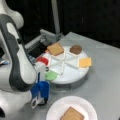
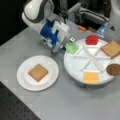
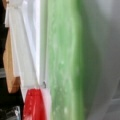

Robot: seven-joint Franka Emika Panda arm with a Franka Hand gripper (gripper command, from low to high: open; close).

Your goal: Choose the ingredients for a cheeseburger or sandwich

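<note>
A white divided tray [image 1: 75, 78] [image 2: 72, 72] holds the ingredients: a brown toast square [image 1: 55, 48] [image 2: 111, 48], a dark patty [image 1: 75, 49] [image 2: 113, 69], a cheese square [image 1: 85, 62] [image 2: 91, 77], a red round [image 1: 42, 60] [image 2: 91, 40] and a green round [image 1: 51, 75] [image 2: 72, 47]. A second toast square [image 1: 72, 115] [image 2: 38, 72] lies alone on the white paper plate [image 1: 60, 105] [image 2: 25, 80]. My gripper [image 1: 46, 72] [image 2: 67, 42] sits at the tray's rim, right against the green round. The green round [image 3: 65, 62] fills the wrist view, with the red round [image 3: 33, 105] beside it.
A metal bracket [image 1: 47, 37] [image 2: 87, 13] stands behind the tray at the table's back edge. My arm's blue and white wrist [image 1: 41, 91] [image 2: 51, 33] hangs over the table between plate and tray. A dark perforated surface [image 2: 15, 110] lies past the table's front corner.
</note>
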